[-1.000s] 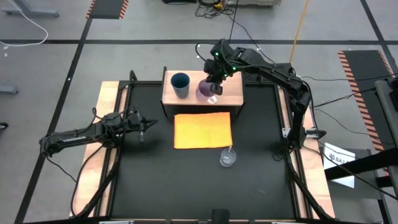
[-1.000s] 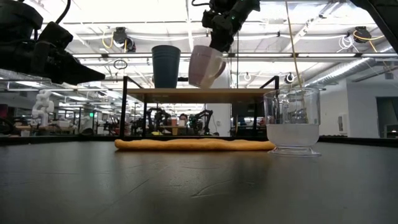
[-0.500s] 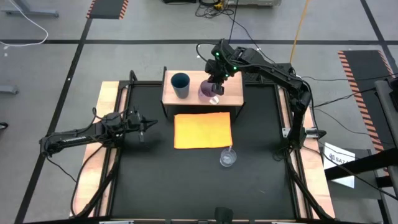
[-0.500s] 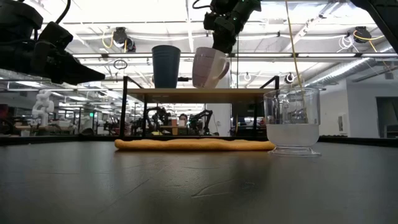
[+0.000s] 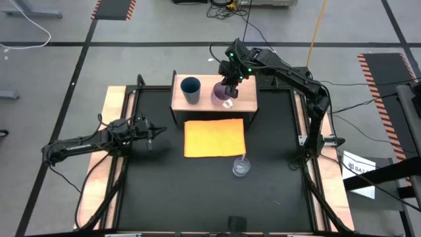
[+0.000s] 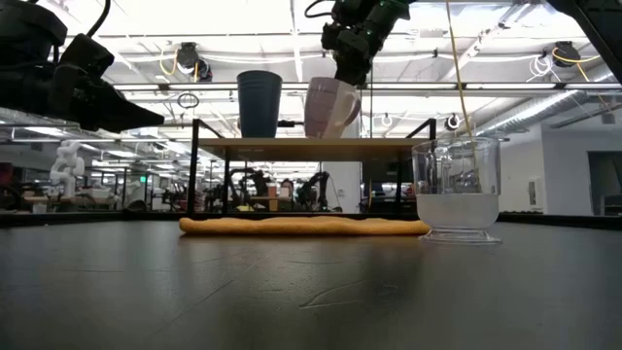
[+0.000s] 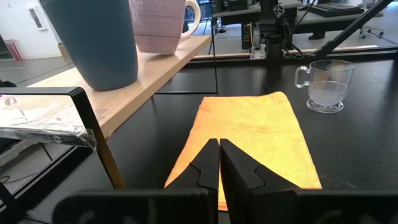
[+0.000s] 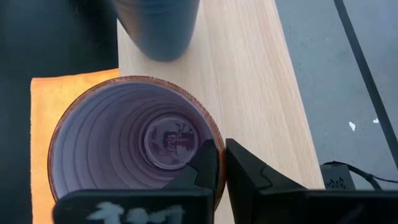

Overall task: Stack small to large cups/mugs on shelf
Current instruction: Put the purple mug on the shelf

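Tilted a second ago, the lilac mug still leans to the right on the shelf, the right gripper clamped on its rim at 3 o'clock of the dark blue tumbler. Left gripper (jaws together) hovers at the desk's 9 o'clock.

An orange cloth lies flat on the black table, near its middle. The table has light wooden edges. Around it the grey floor carries black tape lines, striped hazard markings and loose cables.
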Available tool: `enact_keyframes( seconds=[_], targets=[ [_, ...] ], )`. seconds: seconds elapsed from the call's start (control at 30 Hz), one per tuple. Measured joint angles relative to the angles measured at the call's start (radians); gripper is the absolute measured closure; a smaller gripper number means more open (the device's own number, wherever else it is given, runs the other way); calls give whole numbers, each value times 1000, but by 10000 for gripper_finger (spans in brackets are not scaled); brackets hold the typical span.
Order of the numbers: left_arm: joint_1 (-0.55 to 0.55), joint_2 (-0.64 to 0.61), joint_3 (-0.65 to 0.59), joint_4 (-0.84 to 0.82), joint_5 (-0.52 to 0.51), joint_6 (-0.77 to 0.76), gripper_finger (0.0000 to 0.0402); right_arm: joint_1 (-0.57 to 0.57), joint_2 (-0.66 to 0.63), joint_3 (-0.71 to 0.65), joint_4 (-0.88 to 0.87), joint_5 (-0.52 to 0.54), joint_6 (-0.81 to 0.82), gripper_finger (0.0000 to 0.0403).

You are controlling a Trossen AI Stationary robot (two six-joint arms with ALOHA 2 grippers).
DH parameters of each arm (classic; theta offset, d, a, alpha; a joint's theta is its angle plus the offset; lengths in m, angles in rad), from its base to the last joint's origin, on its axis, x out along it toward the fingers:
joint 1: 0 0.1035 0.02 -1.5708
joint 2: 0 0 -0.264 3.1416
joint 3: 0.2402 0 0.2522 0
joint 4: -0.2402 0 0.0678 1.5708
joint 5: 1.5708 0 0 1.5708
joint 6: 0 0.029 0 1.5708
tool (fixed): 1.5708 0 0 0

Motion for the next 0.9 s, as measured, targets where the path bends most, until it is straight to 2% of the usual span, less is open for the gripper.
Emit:
enact_keyframes(
  seconds=[0.5,0.9],
  targets=[
    [0,0,-2,16,-1,0,385,-13,6,8,-55,1,43,394],
    [0,0,-2,18,-1,-22,385,28,6,20,-62,3,-1,394]
  ],
)
